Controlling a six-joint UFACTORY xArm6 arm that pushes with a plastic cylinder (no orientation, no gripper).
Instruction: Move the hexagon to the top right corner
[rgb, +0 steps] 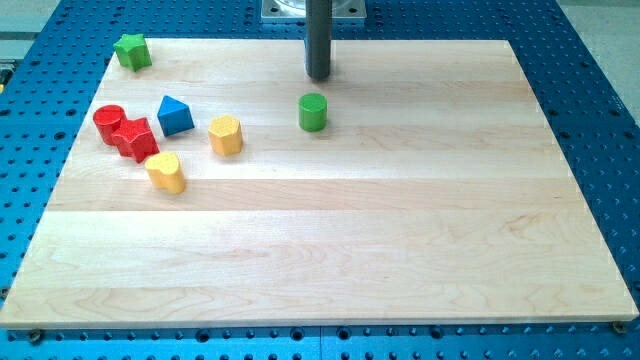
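Up near the board's (420, 250) top edge, my tip (318, 77) holds nothing, just above the green cylinder (313, 112) without touching it. Leftward sits the yellow hexagon (226, 134), beside the blue triangle (175, 115); further left cluster the red blocks (125, 130) and yellow heart (165, 171).

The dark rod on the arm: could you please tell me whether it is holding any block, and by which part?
Nothing is held. My tip stands free on the wooden board, just above the green cylinder block in the view, apart from it.
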